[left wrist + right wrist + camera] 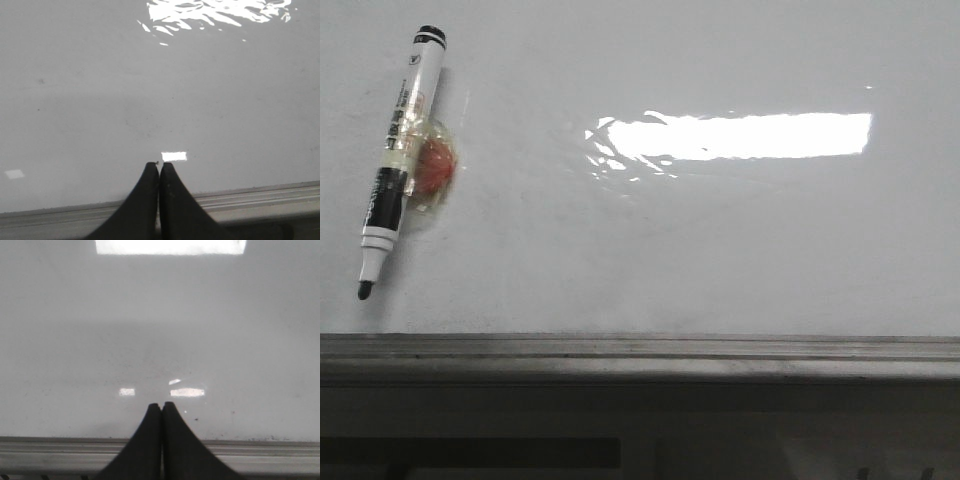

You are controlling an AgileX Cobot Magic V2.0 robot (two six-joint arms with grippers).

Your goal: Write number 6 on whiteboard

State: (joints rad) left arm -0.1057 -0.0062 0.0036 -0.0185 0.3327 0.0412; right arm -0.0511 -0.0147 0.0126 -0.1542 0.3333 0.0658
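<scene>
The whiteboard [700, 240] fills the front view, glossy white, with a bright glare patch [740, 135] and a grey metal ledge [640, 350] along its near edge. No number 6 shows on it. A black-and-white marker [400, 150], uncapped with its tip toward the ledge, lies at the board's left, with a reddish lump in clear tape [433, 168] stuck to its side. Neither gripper shows in the front view. My left gripper [159, 164] is shut and empty over the ledge [250, 197]. My right gripper [161, 404] is shut and empty over the ledge [250, 452].
Below the ledge in the front view is a dark strip of robot base [640, 440]. The board [150, 90] shows small glare spots in the left wrist view, and faint specks in the right wrist view [160, 330].
</scene>
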